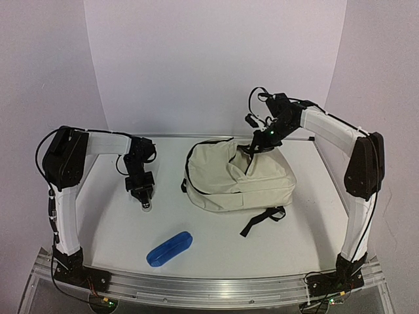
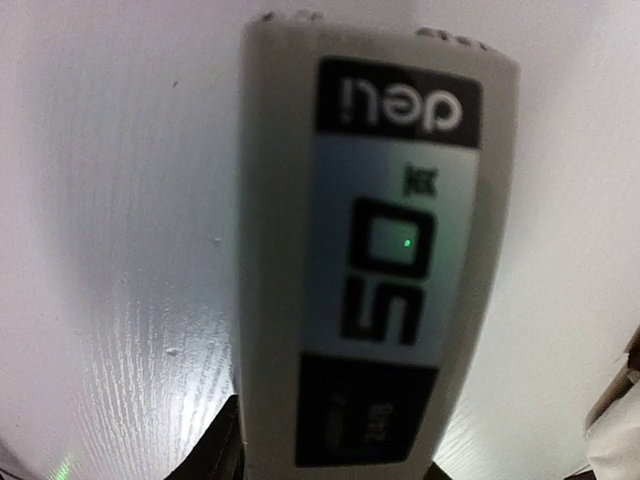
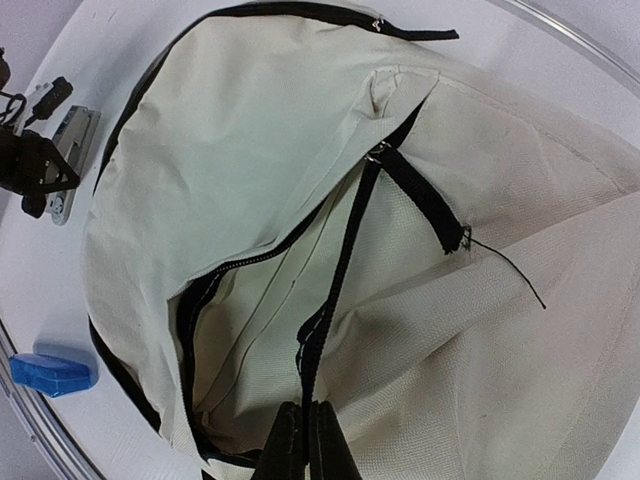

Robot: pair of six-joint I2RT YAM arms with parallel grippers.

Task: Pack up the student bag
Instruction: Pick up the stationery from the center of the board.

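right tool [image 1: 260, 145]: gripping student bag [image 1: 239, 176] rim | blue case [image 1: 169, 248]: front-left

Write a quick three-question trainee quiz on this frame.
1. True or false: the right tool is shut on the student bag's zipper edge.
2. Which sits lowest in the top view? A) blue pencil case B) student bag C) white labelled item
3. Fill in: the large number on the white labelled item's label reads ___.
Key: 1 true; 2 A; 3 50.

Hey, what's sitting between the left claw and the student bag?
Nothing, just bare white table between the left claw and the student bag, as the top view shows.
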